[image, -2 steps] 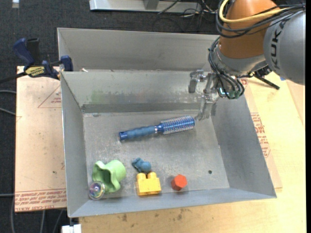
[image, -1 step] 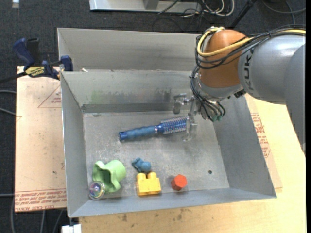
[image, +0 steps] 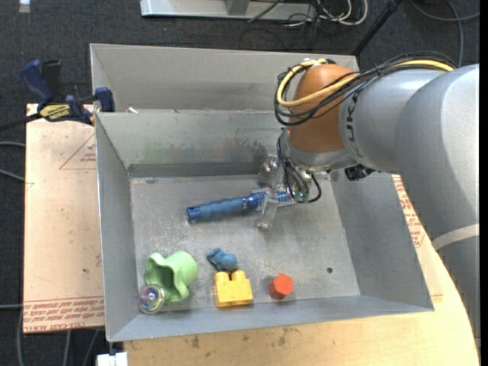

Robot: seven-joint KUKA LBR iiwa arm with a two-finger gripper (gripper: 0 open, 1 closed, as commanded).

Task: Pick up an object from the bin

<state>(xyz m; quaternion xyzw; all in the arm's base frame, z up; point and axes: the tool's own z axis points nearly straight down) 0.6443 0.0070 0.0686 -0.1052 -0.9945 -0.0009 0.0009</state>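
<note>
Five-ish loose bits down in the grey bin (image: 347, 242). Claw (image: 267, 198) spread fairly wide, straddling the right end of a long blue stick (image: 221, 209) lying mid-bin, probably not clamped yet. Also green cup (image: 174, 274), yellow block (image: 232, 290), red nub (image: 281, 286) along the front wall, well apart from it.

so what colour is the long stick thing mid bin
Blue: the long stick thing shows plainly in the camera view.

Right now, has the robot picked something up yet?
Not yet. Done: the gripper is low in the bin, at the right end of the blue stick. In hand: nothing lifted; the stick looks flat on the floor. Left: grip it and lift.
</note>
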